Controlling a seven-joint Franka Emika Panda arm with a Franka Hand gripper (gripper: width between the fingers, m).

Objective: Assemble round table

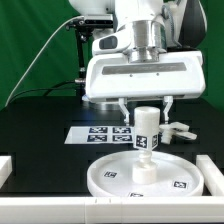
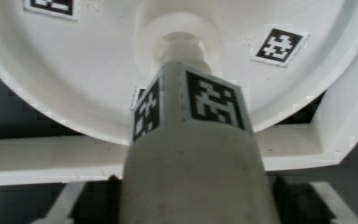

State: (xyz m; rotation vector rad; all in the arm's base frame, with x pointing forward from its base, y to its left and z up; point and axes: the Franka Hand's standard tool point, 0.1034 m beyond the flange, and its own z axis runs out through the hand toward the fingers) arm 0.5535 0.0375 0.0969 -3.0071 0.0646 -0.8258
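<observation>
The short post (image 1: 147, 145) was held upright over the centre of the round disc (image 1: 105, 180) on the black worktop (image 1: 40, 125). The gripper (image 1: 146, 112) had its top pinched between the fingers. The cross piece (image 1: 180, 130) lay at two o'clock.

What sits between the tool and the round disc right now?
The short post is held upright over the centre of the disc, its top gripped between the tool's fingers. Both views show it.
</observation>
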